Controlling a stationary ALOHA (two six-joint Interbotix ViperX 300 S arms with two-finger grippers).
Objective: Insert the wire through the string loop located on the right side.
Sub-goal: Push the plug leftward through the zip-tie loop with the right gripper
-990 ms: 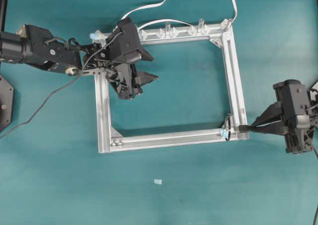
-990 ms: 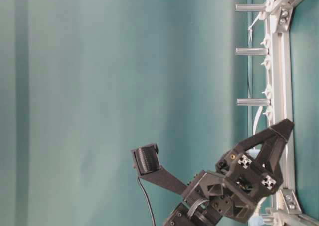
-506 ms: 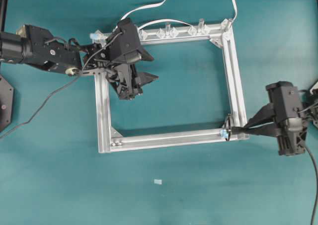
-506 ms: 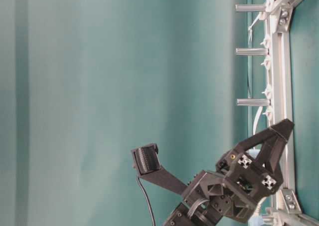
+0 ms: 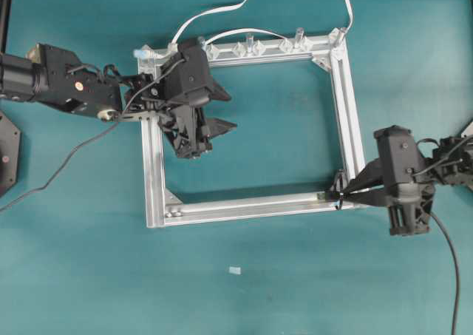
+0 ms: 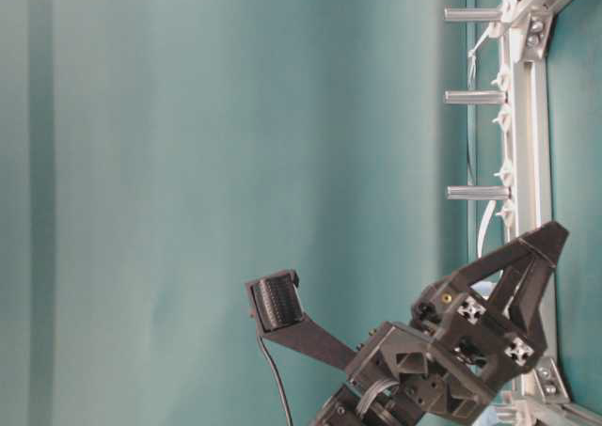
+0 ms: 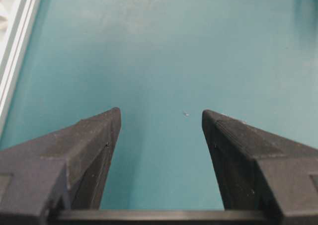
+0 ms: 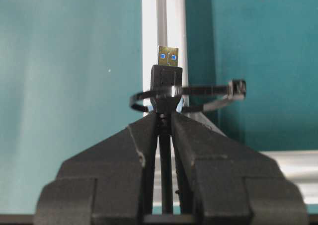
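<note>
Moved in from the bench's right edge since a second ago, the right tool (image 8: 165,119), clamped shut on the wire (image 8: 167,78), has the plug's metal tip poking through the string loop (image 8: 198,97) at the frame's (image 5: 251,203) lower right corner. Plug and rail lie along one line, so further travel runs straight ahead. Across the frame, the left tool (image 7: 161,118) gapes empty, well apart.
</note>
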